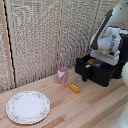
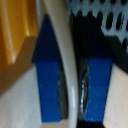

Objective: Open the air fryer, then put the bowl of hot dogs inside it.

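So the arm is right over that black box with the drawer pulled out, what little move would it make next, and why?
Probably open the fingers and let go. In the wrist view the gripper pinches the white rim of the bowl between its blue fingers, with perforated black metal beside it. In the exterior view the bowl seems to sit in the open drawer of the air fryer, though I can't tell if it rests fully.

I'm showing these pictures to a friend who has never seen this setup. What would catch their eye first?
Probably the white robot arm bent over the open black air fryer at the exterior view's right, its end effector closed on the white bowl's rim over the drawer. Next comes the large patterned plate at the front of the exterior view's left, with a pink cup and a lone yellow stick between it and the fryer.
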Available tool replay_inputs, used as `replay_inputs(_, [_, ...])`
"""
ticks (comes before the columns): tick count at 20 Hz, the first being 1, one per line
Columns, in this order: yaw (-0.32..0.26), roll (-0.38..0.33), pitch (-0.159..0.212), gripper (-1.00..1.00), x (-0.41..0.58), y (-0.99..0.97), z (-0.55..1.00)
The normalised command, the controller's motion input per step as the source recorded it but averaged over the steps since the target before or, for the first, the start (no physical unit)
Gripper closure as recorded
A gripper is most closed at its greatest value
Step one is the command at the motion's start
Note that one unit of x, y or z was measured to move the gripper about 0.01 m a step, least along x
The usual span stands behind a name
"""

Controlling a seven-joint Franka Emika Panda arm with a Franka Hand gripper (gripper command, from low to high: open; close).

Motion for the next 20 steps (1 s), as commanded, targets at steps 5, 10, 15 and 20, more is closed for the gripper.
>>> replay_inputs(5, [-0.005,0.0,0.0,-1.0,0.01,-0.13,0.13])
replay_inputs(10, [0.011,0.0,0.0,-1.0,0.0,-0.07,0.6])
replay_inputs(15, [0.005,-0.015,0.002,-1.0,0.0,-0.07,0.98])
replay_inputs(20, [-0.04,-0.021,0.013,-1.0,0.066,-0.02,0.91])
